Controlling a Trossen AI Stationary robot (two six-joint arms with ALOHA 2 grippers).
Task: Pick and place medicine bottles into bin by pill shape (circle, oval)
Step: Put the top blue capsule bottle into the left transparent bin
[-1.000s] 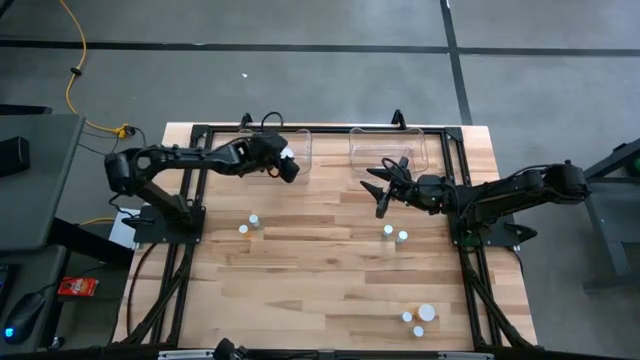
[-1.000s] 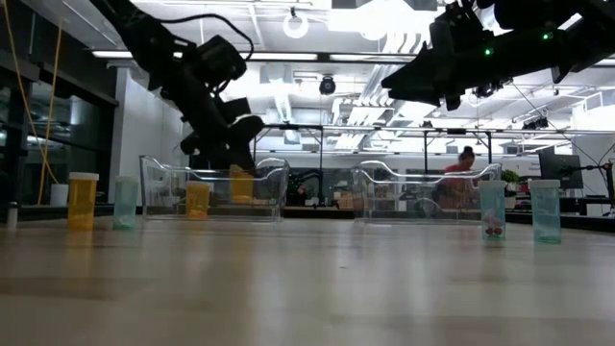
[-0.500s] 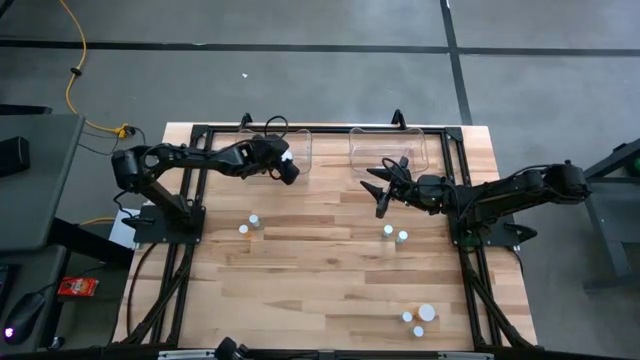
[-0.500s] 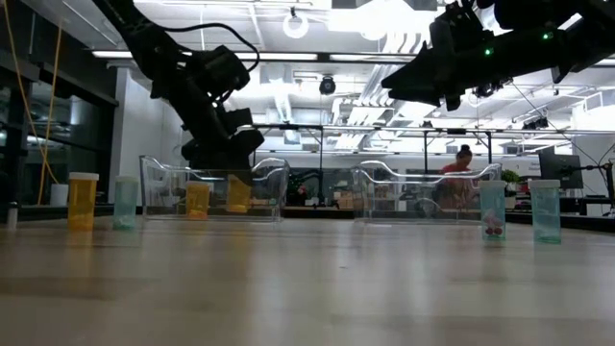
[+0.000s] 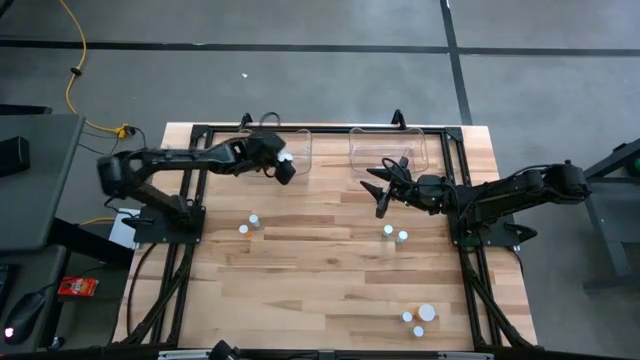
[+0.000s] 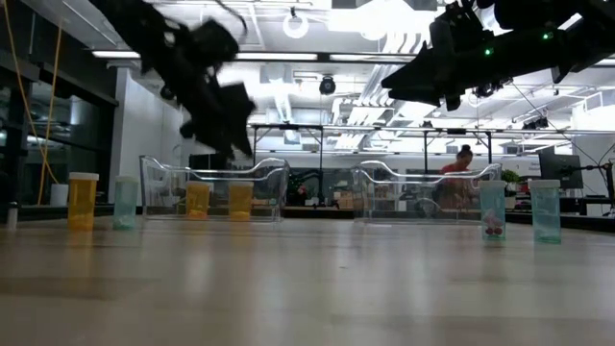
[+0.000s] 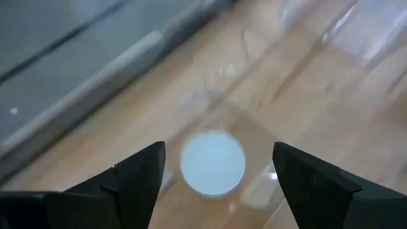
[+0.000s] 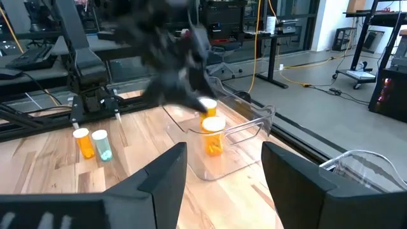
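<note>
Two clear bins (image 5: 388, 146) sit at the table's far edge, the left bin (image 6: 213, 188) already holding two orange medicine bottles (image 6: 239, 200). Both grippers are spread and empty, left gripper (image 7: 216, 166) over that bin, right gripper (image 5: 384, 183) waiting mid-table; remaining bottles (image 5: 394, 234) look light, rigid and tippy, best pinched across the body below the cap

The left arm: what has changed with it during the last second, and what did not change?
The left tool let go of an orange bottle, which now stands in the left clear bin beside another one, and rose away from the bin, fingers apart. The right tool kept its place, open, above the table. The bottles on the table did not move.
</note>
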